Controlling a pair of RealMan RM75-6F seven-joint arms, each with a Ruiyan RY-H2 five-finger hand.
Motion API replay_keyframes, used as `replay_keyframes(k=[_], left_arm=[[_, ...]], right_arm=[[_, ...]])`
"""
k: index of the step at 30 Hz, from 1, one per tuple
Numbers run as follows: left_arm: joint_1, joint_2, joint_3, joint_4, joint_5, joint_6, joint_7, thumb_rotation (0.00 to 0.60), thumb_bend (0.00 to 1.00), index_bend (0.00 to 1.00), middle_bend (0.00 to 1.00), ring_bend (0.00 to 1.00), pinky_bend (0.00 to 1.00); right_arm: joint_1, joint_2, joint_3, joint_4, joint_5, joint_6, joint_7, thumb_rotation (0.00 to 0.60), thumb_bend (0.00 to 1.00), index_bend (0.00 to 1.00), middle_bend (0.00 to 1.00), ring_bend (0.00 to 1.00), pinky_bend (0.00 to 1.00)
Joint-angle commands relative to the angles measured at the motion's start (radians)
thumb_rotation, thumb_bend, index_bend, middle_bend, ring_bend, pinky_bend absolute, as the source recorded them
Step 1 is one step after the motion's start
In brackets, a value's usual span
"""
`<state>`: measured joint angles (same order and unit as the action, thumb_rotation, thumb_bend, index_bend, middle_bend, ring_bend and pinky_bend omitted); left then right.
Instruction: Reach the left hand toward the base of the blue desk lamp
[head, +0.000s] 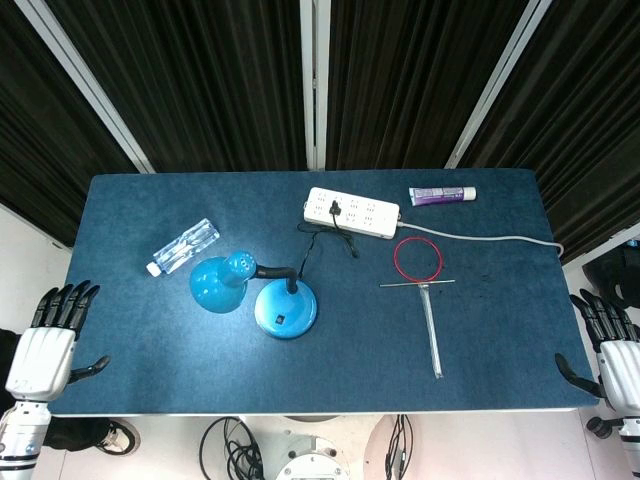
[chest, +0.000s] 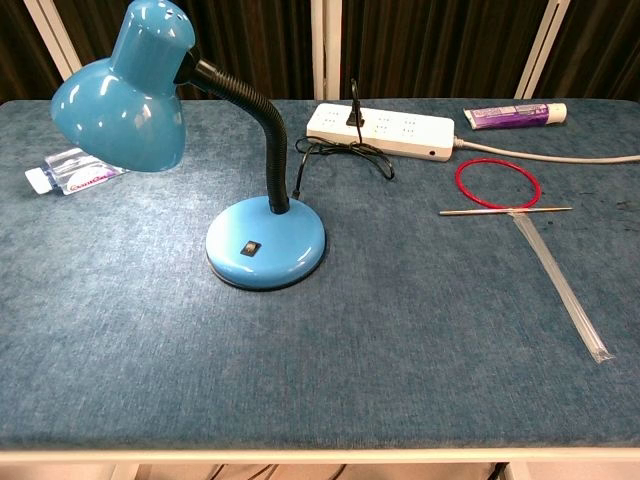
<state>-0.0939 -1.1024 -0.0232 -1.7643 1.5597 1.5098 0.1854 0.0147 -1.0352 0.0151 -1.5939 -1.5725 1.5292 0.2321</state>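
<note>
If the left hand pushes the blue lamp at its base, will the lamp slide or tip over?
The blue desk lamp probably slides: its base is wide and flat on the table. The shade hangs off to one side on a bent neck, so a high push might tip it that way.

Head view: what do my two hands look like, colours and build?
Left hand: black jointed fingers and thumb on a white, boxy palm shell, with a pale grey-white wrist below. Right hand: the same black fingers on a white shell. No sleeves or markings visible.
</note>
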Motion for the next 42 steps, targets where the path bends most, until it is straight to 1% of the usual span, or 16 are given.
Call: replay_keyframes(k=[1,10,19,21,22,23,24,25,26,28,29,30,32,34,38,42], left_arm=[[0.001,-0.001,0.000,0.001,-0.001,0.000,-0.001,0.600,0.04,0.04,0.00,0.00,0.00],[0.002,-0.002,0.000,0.004,-0.003,0.000,-0.003,0.600,0.04,0.04,0.00,0.00,0.00],[-0.012,-0.009,0.001,-0.003,-0.007,-0.028,0.017,0.600,0.05,0.04,0.00,0.00,0.00],[-0.015,-0.024,-0.005,0.006,-0.009,-0.024,0.030,0.600,0.06,0.04,0.03,0.00,0.02],[-0.016,-0.032,-0.005,0.011,-0.008,-0.025,0.037,0.600,0.06,0.04,0.07,0.03,0.07],[-0.017,-0.042,-0.003,0.018,-0.009,-0.030,0.047,0.600,0.07,0.04,0.17,0.12,0.16],[-0.019,-0.047,0.001,0.020,-0.014,-0.041,0.058,0.600,0.09,0.04,0.27,0.22,0.27],[-0.022,-0.049,0.008,0.019,-0.018,-0.057,0.068,0.600,0.13,0.04,0.40,0.38,0.39],[-0.027,-0.053,0.018,0.014,-0.025,-0.082,0.077,0.600,0.17,0.05,0.53,0.53,0.50],[-0.033,-0.069,0.028,0.021,-0.024,-0.103,0.088,0.600,0.25,0.08,0.69,0.69,0.62],[-0.036,-0.087,0.034,0.037,-0.019,-0.111,0.098,0.600,0.29,0.10,0.74,0.73,0.67],[-0.038,-0.100,0.038,0.049,-0.016,-0.117,0.106,0.600,0.32,0.12,0.78,0.75,0.71],[-0.046,-0.129,0.046,0.069,-0.019,-0.141,0.113,0.600,0.34,0.13,0.80,0.77,0.75],[-0.058,-0.151,0.046,0.081,-0.027,-0.166,0.109,0.600,0.35,0.13,0.80,0.78,0.75],[-0.098,-0.192,0.039,0.099,-0.067,-0.251,0.111,0.600,0.35,0.12,0.81,0.79,0.75],[-0.134,-0.237,0.034,0.109,-0.061,-0.294,0.127,0.600,0.35,0.10,0.81,0.79,0.75]], right_arm=[[0.000,-0.001,0.000,0.000,0.000,-0.001,0.000,0.600,0.28,0.00,0.00,0.00,0.00],[0.000,-0.002,0.000,0.002,0.001,0.000,0.002,0.600,0.28,0.00,0.00,0.00,0.00],[0.004,0.014,0.010,-0.015,0.001,0.005,0.004,0.600,0.28,0.00,0.00,0.00,0.00],[0.005,0.017,0.011,-0.018,0.001,0.005,0.003,0.600,0.28,0.00,0.00,0.00,0.00],[0.005,0.018,0.011,-0.019,0.001,0.005,0.003,0.600,0.28,0.00,0.00,0.00,0.00],[0.004,0.018,0.010,-0.018,0.000,0.006,0.003,0.600,0.28,0.00,0.00,0.00,0.00],[0.004,0.017,0.010,-0.018,0.001,0.006,0.004,0.600,0.28,0.00,0.00,0.00,0.00],[0.003,0.017,0.010,-0.018,0.001,0.007,0.006,0.600,0.28,0.00,0.00,0.00,0.00],[0.001,0.017,0.009,-0.017,0.001,0.008,0.008,0.600,0.28,0.00,0.00,0.00,0.00],[-0.001,0.016,0.007,-0.016,-0.002,0.012,0.008,0.600,0.28,0.00,0.00,0.00,0.00],[-0.002,0.016,0.007,-0.015,-0.004,0.015,0.008,0.600,0.28,0.00,0.00,0.00,0.00],[-0.003,0.016,0.006,-0.015,-0.005,0.017,0.009,0.600,0.28,0.00,0.00,0.00,0.00],[-0.005,0.018,0.006,-0.014,-0.004,0.020,0.011,0.600,0.28,0.00,0.00,0.00,0.00],[-0.007,0.021,0.006,-0.013,-0.004,0.022,0.013,0.600,0.28,0.00,0.00,0.00,0.00],[-0.011,0.025,0.007,-0.010,-0.002,0.027,0.022,0.600,0.28,0.00,0.00,0.00,0.00],[-0.013,0.026,0.005,-0.006,0.002,0.024,0.025,0.600,0.28,0.00,0.00,0.00,0.00]])
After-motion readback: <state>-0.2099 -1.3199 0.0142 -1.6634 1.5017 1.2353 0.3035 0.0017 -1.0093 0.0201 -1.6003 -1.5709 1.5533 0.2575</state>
